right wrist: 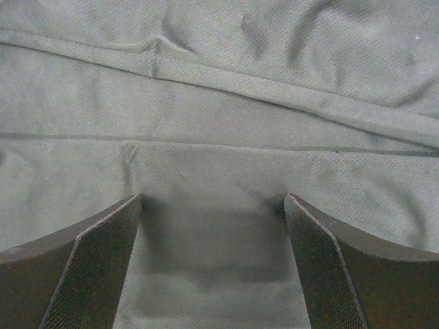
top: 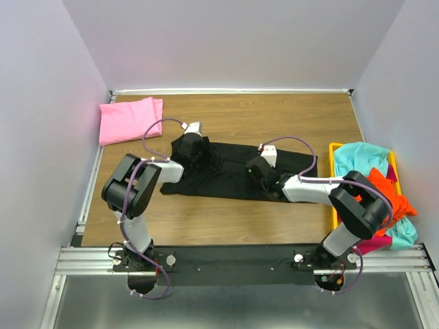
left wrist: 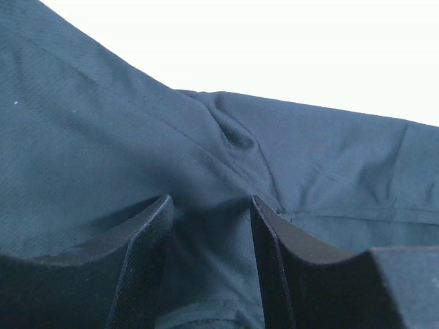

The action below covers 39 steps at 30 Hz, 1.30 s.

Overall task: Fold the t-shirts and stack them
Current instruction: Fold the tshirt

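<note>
A black t-shirt (top: 230, 171) lies spread across the middle of the table. My left gripper (top: 194, 152) presses down on its bunched left end; in the left wrist view (left wrist: 210, 199) the jaws are partly open with the black cloth (left wrist: 103, 137) rising between them. My right gripper (top: 264, 171) presses on the shirt right of centre; in the right wrist view (right wrist: 212, 197) the jaws are wide open, tips on flat cloth (right wrist: 219, 103) near a hem. A pink t-shirt (top: 130, 118) lies folded at the back left.
A yellow bin (top: 332, 154) at the right edge holds teal (top: 360, 154), orange (top: 387, 195) and magenta (top: 374, 243) shirts. White walls close the table on three sides. Purple cables arc above both wrists.
</note>
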### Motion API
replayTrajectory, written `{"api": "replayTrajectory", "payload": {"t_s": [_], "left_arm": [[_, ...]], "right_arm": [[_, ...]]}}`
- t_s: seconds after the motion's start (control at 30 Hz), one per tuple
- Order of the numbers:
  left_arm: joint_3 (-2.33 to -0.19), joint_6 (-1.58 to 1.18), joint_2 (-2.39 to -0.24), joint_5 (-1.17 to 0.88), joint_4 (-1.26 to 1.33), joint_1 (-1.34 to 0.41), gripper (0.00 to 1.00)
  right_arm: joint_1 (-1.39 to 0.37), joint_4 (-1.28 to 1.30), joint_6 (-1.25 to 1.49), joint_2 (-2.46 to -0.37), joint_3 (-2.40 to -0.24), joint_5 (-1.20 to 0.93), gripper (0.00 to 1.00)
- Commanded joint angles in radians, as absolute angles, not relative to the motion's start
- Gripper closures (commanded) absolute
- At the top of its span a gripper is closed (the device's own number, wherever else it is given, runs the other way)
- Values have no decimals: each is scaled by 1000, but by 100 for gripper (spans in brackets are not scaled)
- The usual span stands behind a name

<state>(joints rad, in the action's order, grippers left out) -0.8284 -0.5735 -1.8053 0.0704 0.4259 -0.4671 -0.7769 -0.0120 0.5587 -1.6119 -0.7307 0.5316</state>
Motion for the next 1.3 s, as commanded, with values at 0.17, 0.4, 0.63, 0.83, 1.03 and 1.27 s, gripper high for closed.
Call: {"api": "replayTrajectory", "payload": {"t_s": [0.17, 0.4, 0.63, 0.83, 1.03, 1.27], "left_arm": [[-884, -539, -1871, 43, 449, -472, 44], [-911, -509, -1891, 31, 449, -471, 45], [-965, -486, -1931, 14, 437, -472, 45], [-1031, -468, -1970, 28, 390, -472, 45], [-1098, -448, -1997, 15, 362, -472, 45], [-1161, -434, -1993, 14, 331, -472, 45]], "right_arm": [[-773, 34, 687, -1637, -672, 413, 8], [-807, 60, 745, -1643, -655, 313, 8], [-865, 72, 784, -1635, -660, 293, 8], [-903, 115, 805, -1597, -655, 302, 8], [-959, 129, 821, -1606, -670, 293, 7], [-1037, 147, 824, -1638, -728, 319, 7]]}}
